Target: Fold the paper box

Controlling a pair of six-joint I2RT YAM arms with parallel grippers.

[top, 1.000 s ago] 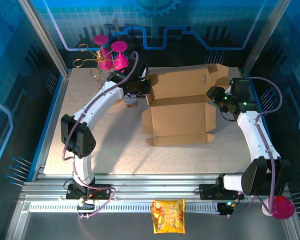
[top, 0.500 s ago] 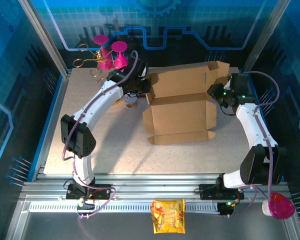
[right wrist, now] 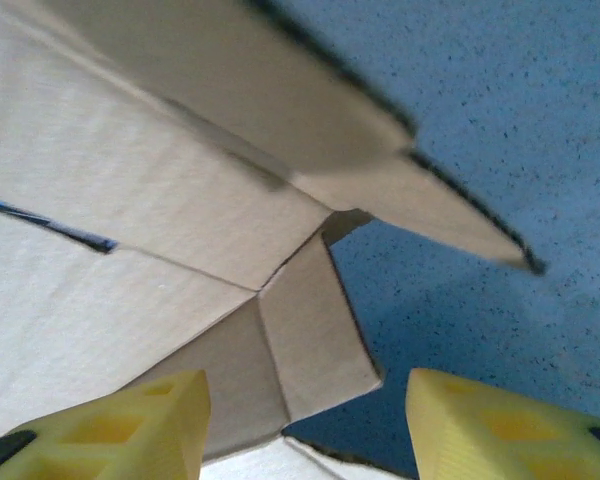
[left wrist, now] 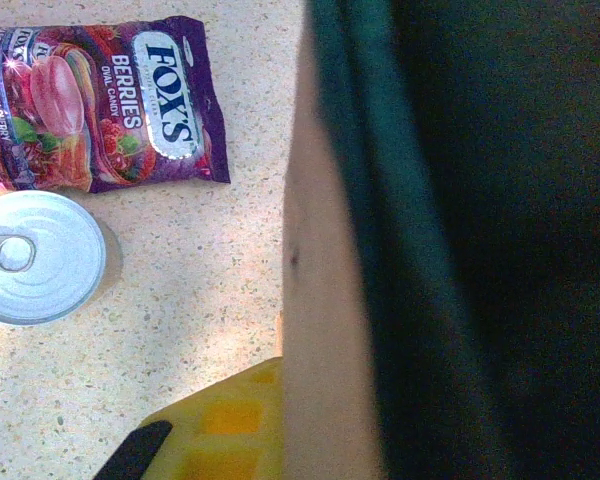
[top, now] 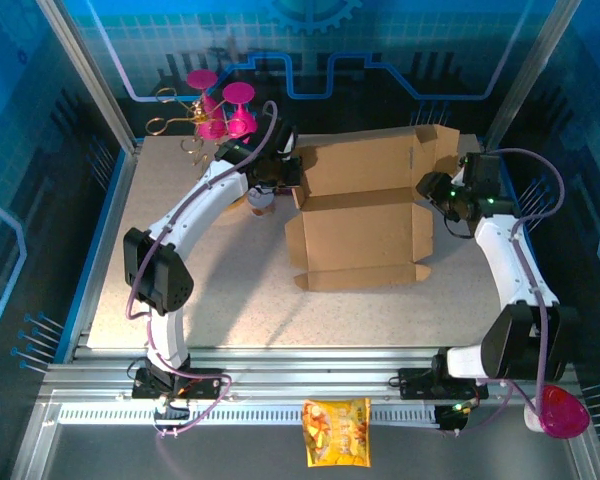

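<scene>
The paper box [top: 360, 225] lies partly folded mid-table, its brown rear panel raised and its front flap flat. My left gripper [top: 284, 172] is shut on the box's rear left edge. In the left wrist view the cardboard edge [left wrist: 325, 300] runs upright past one yellow finger [left wrist: 215, 430], and the other finger is hidden behind it. My right gripper [top: 432, 190] stands open at the box's right side. In the right wrist view a small corner tab [right wrist: 315, 330] sits between the two spread yellow fingers [right wrist: 120, 430], untouched by either.
A silver can [left wrist: 35, 255] and a purple candy packet [left wrist: 100, 100] lie left of the box, near my left gripper. Pink stemmed glasses [top: 223, 110] stand at the back left. An orange snack bag [top: 336, 432] rests on the front rail, with a pink object [top: 565, 412] at the front right.
My right arm shifted slightly away and back at the box's right side. The box's front edge nudged a little. My left gripper kept its hold in place.
</scene>
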